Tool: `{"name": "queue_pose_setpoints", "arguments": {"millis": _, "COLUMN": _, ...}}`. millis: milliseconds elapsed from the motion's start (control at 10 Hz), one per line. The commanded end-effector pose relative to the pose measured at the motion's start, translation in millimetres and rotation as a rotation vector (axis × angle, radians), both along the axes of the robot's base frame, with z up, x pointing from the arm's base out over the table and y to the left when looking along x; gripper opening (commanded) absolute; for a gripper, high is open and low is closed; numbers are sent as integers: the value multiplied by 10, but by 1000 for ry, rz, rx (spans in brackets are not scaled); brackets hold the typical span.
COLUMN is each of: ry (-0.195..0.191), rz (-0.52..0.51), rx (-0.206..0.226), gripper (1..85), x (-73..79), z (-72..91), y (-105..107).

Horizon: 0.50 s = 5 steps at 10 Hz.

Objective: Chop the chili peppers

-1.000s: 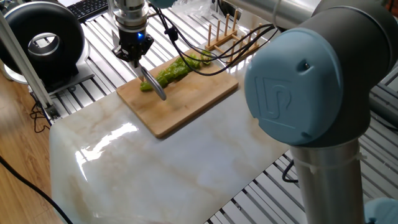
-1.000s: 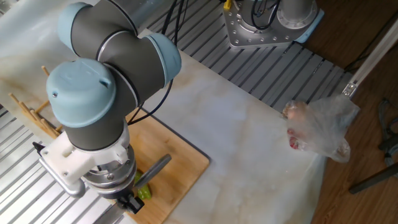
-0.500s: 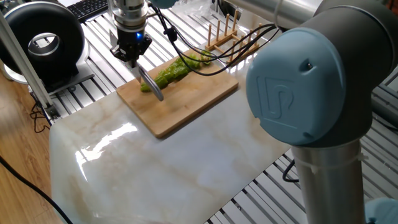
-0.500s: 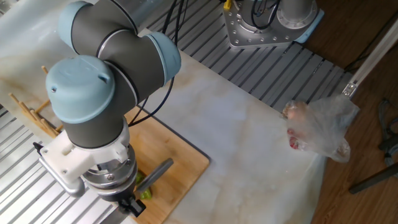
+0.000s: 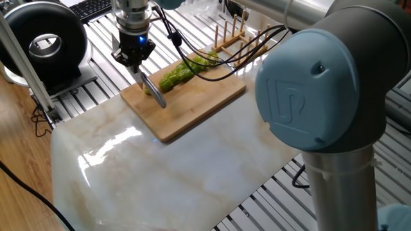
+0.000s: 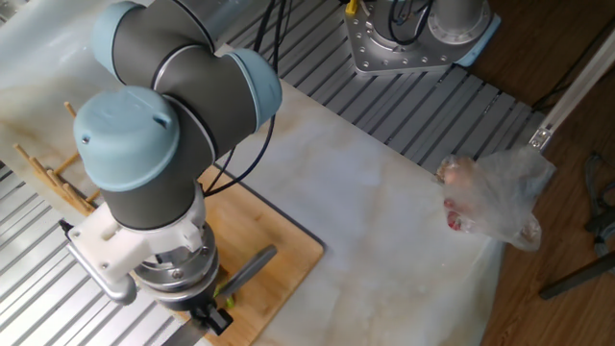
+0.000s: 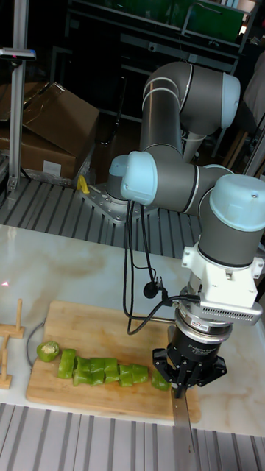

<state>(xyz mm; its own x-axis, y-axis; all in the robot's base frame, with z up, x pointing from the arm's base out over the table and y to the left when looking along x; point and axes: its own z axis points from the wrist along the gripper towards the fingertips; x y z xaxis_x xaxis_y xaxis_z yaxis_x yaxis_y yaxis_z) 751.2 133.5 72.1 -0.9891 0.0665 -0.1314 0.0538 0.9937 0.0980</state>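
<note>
The chili peppers lie on the wooden cutting board as one light-green row, cut into several chunks with a stem-end piece at the left. My gripper hangs over the tip end of the row, shut on a grey knife whose blade slants down onto the board just past the last green piece. In the tall fixed view the gripper covers that end and the knife sticks out toward the camera. In the other fixed view the arm hides most of the pepper; the knife shows.
The board rests on a marble slab. A wooden peg rack stands behind the board. A black round device and a keyboard sit at the far left. A plastic bag lies at the slab's edge.
The gripper and knife have shifted a little along the board, away from the pepper row toward its tip end. The pepper pieces have stayed put.
</note>
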Motion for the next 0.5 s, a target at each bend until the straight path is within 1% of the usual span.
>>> {"name": "queue_pose_setpoints", "arguments": {"millis": 0, "ry": 40, "rz": -7, "rx": -20, "gripper": 13, "x": -130, "z": -19, "y": -42}}
{"name": "queue_pose_setpoints", "arguments": {"millis": 100, "ry": 56, "rz": 5, "rx": -25, "gripper": 13, "x": -185, "z": -32, "y": -48}}
{"name": "queue_pose_setpoints", "arguments": {"millis": 400, "ry": 54, "rz": 14, "rx": -37, "gripper": 13, "x": -193, "z": -25, "y": -72}}
